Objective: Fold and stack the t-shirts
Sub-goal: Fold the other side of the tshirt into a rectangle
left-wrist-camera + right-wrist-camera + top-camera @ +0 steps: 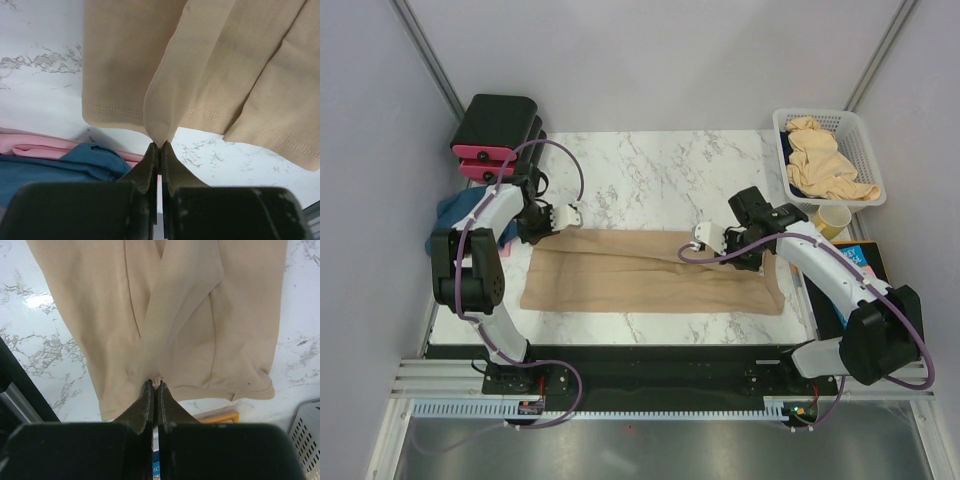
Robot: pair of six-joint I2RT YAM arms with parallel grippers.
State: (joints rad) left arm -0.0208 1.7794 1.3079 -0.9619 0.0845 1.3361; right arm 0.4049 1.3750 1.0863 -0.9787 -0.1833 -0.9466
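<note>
Top external view: one tan t-shirt (650, 270), part-folded lengthwise, lying mid-bench (650, 170) from 9 to 3 o'clock. Hem fold at 9 pinched in left hand (568, 214); opposite end at 3 pinched in right hand (705, 238). Soft, light, limp; best gripped at edge folds.

A fixed camera looks down from above and behind the arms (470, 275) onto the whole marble tabletop (650, 160). Wrist cameras look closely forward past the left hand (159, 144) and the right hand (154, 383); all three views share the tan t-shirt (640, 270).
</note>
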